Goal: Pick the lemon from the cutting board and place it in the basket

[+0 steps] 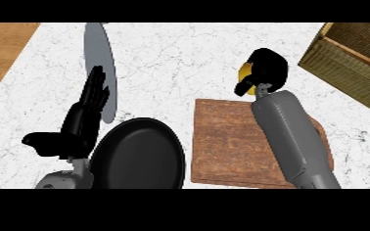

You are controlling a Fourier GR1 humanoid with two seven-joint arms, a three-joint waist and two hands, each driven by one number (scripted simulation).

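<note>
The yellow lemon (245, 71) shows only as a small patch, held inside my right hand (266, 67), whose fingers curl round it. That hand hangs over the white counter just beyond the far edge of the wooden cutting board (225, 144). The woven basket (338, 61) stands at the right edge, to the right of the hand and apart from it. My left hand (90, 103) rests open at the left, fingers pointing away from me.
A black round pan (139, 156) lies at the front, between the left hand and the board. A grey plate (100, 63) stands edge-on behind the left hand. Wooden surface (14, 39) borders the marble counter (180, 54) at far left.
</note>
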